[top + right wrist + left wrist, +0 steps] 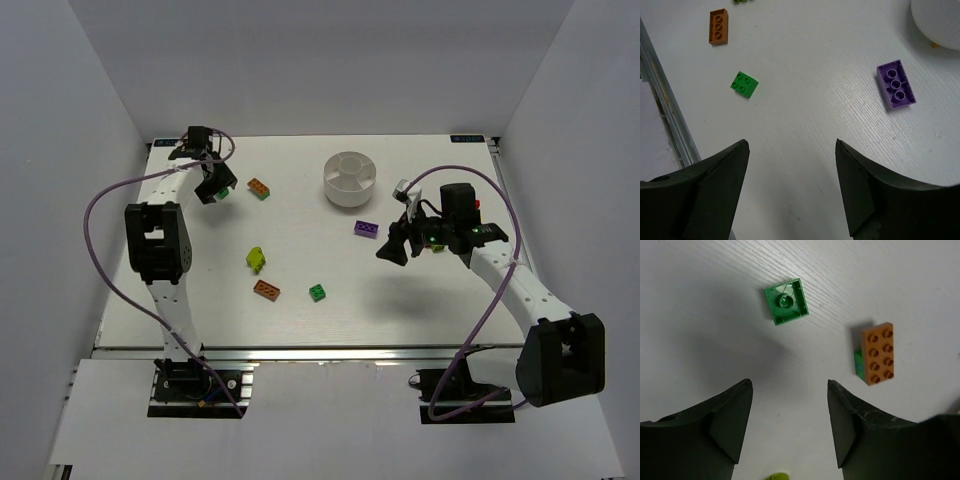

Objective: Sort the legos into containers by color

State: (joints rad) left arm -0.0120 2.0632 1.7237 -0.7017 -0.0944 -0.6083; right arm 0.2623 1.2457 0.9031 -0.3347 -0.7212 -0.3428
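Both grippers are spread and hold nothing: the left gripper (214, 188) hangs at the table's (300, 225) 10 o'clock, the right gripper (393, 248) at 3 o'clock. 1 dish (350, 181) sits at 1 o'clock. At least 7 legos lie outside it:

- **Orange (2):** an orange lego (259, 188) at the dish's 9 o'clock, another orange lego (266, 290) at its 7 o'clock.
- **Green (2):** a green lego (317, 292) at its 6 o'clock, an upturned green lego (786, 301) ahead of the left fingers.
- **Purple (1):** a purple lego (366, 229) at its 5 o'clock.
- **Yellow-green (2):** a yellow-green lego (257, 259) at its 8 o'clock, another behind the right gripper.

Legos (266, 290) lie scattered before and left of the dish (350, 197).
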